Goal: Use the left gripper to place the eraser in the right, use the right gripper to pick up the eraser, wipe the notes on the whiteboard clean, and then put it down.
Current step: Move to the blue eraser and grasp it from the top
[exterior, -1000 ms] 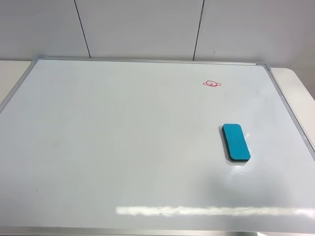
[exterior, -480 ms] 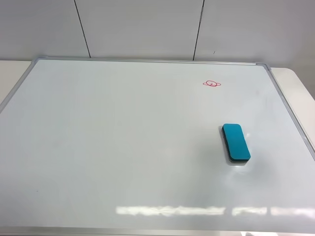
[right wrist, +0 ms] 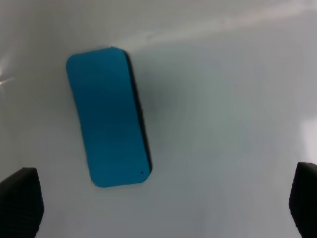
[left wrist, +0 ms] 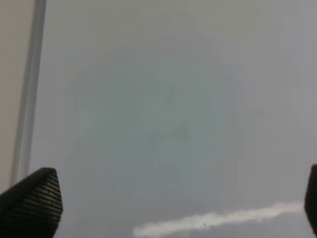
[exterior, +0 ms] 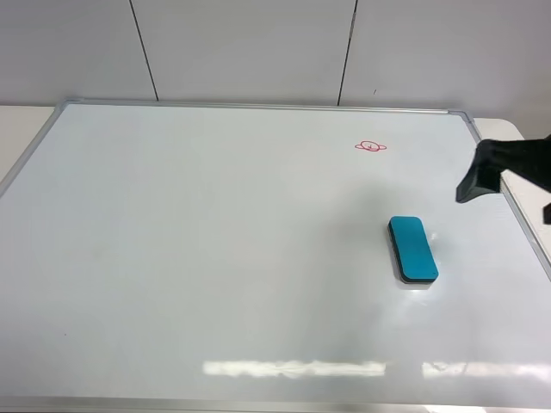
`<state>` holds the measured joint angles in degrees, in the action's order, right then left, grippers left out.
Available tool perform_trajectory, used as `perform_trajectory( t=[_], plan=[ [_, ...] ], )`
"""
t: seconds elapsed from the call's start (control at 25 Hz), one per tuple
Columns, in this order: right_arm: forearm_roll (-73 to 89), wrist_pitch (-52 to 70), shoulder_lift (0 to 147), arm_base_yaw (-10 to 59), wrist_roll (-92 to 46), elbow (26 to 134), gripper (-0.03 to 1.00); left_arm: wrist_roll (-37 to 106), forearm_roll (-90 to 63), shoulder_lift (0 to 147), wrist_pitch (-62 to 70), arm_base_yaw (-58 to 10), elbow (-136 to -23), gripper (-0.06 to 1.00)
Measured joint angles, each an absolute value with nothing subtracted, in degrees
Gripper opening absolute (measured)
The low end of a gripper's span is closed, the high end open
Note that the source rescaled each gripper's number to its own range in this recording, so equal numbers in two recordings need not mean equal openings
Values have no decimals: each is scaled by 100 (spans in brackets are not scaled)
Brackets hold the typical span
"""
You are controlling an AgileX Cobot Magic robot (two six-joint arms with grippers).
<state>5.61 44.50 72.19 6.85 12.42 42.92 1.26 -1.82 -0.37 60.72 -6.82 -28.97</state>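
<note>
My right gripper (exterior: 506, 206), wide open and empty, hovers at the frame's right edge, up-right of the eraser (exterior: 413, 249) lying lower right on the whiteboard (exterior: 215, 241). My left gripper (left wrist: 171, 203) is wide open, empty too.

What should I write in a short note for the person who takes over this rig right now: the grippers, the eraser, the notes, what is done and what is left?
Left gripper: open, empty, over bare whiteboard beside its frame.
Right gripper: open, empty, over the board's right edge, apart from the eraser.
The eraser lies flat on the board's right part, teal side up.
Notes: red, not yet wiped, farther back than the eraser.
Done: the eraser is on the right side.
Left to do: right gripper picks it up, wipes the notes, puts it down.
</note>
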Motion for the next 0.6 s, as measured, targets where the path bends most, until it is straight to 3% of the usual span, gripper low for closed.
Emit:
perform_trajectory(
  t=[0.24, 0.6],
  plan=[
    [623, 3907, 8484, 1214, 1268, 4292, 100, 126, -182, -37, 6072, -682, -2897, 100],
    [633, 3479, 9440, 1262, 1368, 4331, 100, 126, -182, -37, 6072, -682, -2897, 100]
  ],
)
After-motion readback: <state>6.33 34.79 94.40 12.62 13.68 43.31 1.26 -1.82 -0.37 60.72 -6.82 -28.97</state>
